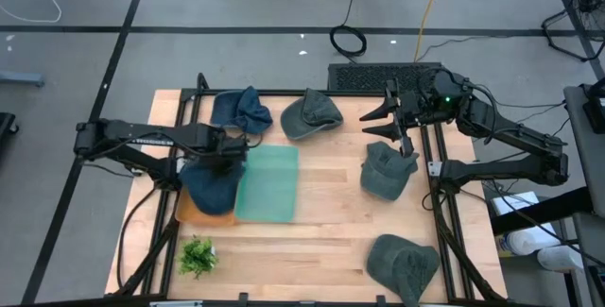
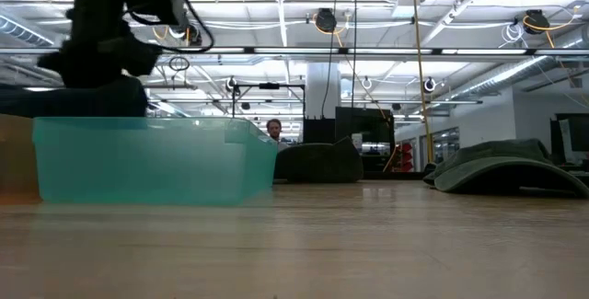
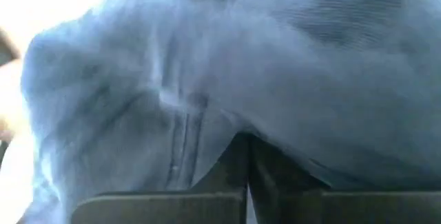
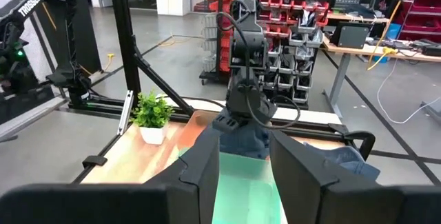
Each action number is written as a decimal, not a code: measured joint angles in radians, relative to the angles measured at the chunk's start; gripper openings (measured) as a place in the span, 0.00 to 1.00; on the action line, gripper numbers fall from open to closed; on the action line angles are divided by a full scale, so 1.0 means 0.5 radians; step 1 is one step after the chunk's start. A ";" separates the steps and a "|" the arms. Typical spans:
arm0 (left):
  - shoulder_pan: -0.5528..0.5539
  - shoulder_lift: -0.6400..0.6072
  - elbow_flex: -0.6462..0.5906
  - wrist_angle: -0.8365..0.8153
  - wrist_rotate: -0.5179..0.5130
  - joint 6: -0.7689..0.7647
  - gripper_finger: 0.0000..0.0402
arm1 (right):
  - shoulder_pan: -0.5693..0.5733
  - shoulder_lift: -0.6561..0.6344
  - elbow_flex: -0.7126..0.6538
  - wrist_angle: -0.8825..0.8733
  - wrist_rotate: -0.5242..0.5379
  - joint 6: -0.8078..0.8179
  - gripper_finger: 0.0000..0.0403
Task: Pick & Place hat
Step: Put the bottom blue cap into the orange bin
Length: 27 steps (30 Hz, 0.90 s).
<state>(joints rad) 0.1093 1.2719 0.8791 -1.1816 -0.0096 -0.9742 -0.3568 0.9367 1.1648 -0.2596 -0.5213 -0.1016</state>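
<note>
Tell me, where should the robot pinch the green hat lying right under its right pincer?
Best guess: come straight down on the green hat and pinch the soft, crumpled top of its crown, where cloth bunches into folds. The flat brim hugs the wooden table, so it's harder to catch. The right pincer is open, well above that hat.

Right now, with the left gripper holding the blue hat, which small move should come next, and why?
Probably release it into the orange bin beneath it: the left gripper is shut on the blue hat, which hangs over that bin.
</note>
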 joint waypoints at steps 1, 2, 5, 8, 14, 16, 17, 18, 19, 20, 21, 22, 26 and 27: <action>0.000 0.015 0.000 0.060 -0.018 0.050 0.00 | 0.001 0.001 0.000 0.000 0.000 -0.001 0.29; 0.000 0.036 0.000 0.102 -0.032 0.101 0.00 | 0.001 0.004 0.000 0.000 0.000 -0.001 0.29; 0.001 0.126 0.002 0.130 -0.038 0.249 0.00 | 0.000 0.014 0.000 -0.003 0.000 0.017 0.29; 0.002 0.227 0.002 0.080 -0.042 0.319 0.00 | 0.000 0.022 0.000 0.003 0.000 0.019 0.29; 0.014 0.413 -0.031 0.050 -0.066 0.266 0.00 | 0.000 0.054 0.000 0.000 0.000 0.020 0.29; 0.029 0.459 -0.031 0.042 -0.066 0.226 0.00 | 0.000 0.061 0.000 0.000 0.000 0.020 0.29; 0.035 0.473 -0.032 0.033 -0.061 0.209 0.00 | 0.000 0.066 0.000 0.001 -0.001 0.020 0.29; 0.043 0.472 -0.032 0.025 -0.048 0.198 0.00 | 0.001 0.071 0.000 0.001 -0.001 0.020 0.29; 0.053 0.466 -0.030 0.008 -0.031 0.185 0.01 | 0.000 0.076 0.000 0.001 -0.001 0.021 0.29; 0.064 0.463 -0.025 -0.017 -0.013 0.164 0.01 | 0.000 0.079 0.000 0.000 -0.001 0.021 0.29; 0.076 0.453 -0.024 -0.040 0.012 0.142 0.03 | 0.001 0.080 0.000 -0.001 0.000 0.021 0.29; 0.088 0.430 -0.022 -0.064 0.035 0.129 0.04 | 0.000 0.080 0.000 0.000 -0.001 0.020 0.29; 0.133 0.295 -0.005 -0.106 0.168 0.137 0.10 | 0.001 0.079 0.000 0.002 0.000 0.019 0.29; 0.142 0.259 -0.002 -0.099 0.192 0.140 0.12 | 0.000 0.081 0.000 0.003 0.000 0.019 0.29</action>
<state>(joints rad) 0.1803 1.4013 0.8782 -1.2311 0.0865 -0.9041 -0.3569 0.9771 1.1648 -0.2583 -0.5212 -0.0921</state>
